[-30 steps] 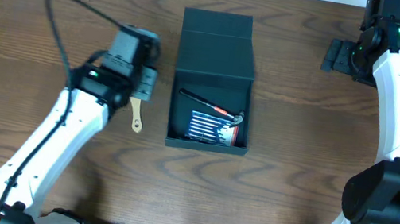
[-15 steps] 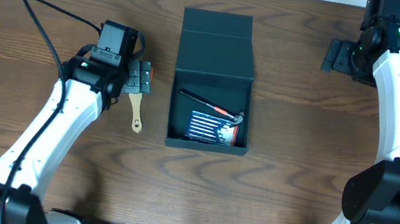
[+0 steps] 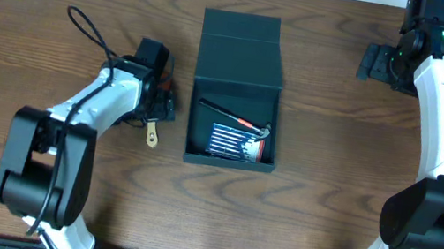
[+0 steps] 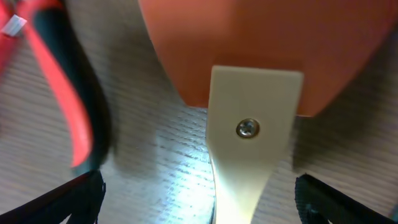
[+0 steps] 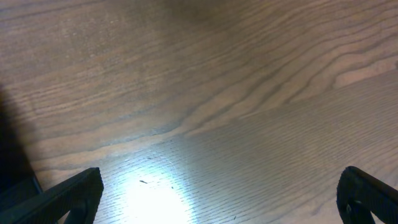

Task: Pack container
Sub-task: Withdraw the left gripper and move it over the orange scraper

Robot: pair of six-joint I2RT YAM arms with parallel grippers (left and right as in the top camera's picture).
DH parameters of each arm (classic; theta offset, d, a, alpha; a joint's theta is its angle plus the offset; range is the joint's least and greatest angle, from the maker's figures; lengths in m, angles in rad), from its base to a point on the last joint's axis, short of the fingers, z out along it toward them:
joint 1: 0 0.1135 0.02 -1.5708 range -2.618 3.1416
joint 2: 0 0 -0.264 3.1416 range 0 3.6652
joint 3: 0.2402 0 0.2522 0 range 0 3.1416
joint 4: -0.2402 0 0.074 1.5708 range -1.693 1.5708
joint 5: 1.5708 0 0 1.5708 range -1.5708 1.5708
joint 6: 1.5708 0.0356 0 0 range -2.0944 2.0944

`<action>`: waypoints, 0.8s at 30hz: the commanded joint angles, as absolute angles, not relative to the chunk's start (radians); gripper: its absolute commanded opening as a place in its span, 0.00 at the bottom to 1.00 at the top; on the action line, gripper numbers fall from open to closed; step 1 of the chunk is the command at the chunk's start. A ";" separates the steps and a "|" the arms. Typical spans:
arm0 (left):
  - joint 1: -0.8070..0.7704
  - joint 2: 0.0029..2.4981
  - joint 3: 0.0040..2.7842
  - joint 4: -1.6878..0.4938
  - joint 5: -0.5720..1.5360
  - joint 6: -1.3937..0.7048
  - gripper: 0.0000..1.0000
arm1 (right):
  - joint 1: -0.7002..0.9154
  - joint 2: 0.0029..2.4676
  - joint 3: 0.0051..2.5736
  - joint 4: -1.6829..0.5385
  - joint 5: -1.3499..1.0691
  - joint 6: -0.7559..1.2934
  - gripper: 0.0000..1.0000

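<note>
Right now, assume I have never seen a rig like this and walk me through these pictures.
Two white robot arms work at a wooden table. One picture looks down from above; the other two come from a camera on each wrist. The dark container sits open in the middle, with small tools inside. The left gripper is open over a pale-handled tool with an orange head, which lies beside red-and-black handles; it holds nothing. The right gripper is open above bare wood and also holds nothing.
</note>
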State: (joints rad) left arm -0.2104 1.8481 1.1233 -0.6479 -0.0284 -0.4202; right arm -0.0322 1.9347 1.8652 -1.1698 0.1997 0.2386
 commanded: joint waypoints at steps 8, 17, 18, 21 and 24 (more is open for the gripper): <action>-0.209 1.909 1.116 -0.644 0.016 -0.447 0.78 | -0.036 1.921 1.886 -1.171 0.209 0.257 0.99; -0.209 1.909 1.116 -0.643 0.020 -0.447 0.47 | -0.036 1.921 1.886 -1.171 0.209 0.257 0.99; -0.209 1.909 1.116 -0.643 0.020 -0.447 0.45 | -0.036 1.921 1.886 -1.171 0.209 0.257 0.99; -0.209 1.909 1.116 -0.644 0.020 -0.447 0.39 | -0.036 1.921 1.886 -1.171 0.209 0.257 0.99; -0.209 1.909 1.116 -0.644 0.020 -0.447 0.32 | -0.036 1.921 1.886 -1.171 0.209 0.257 0.99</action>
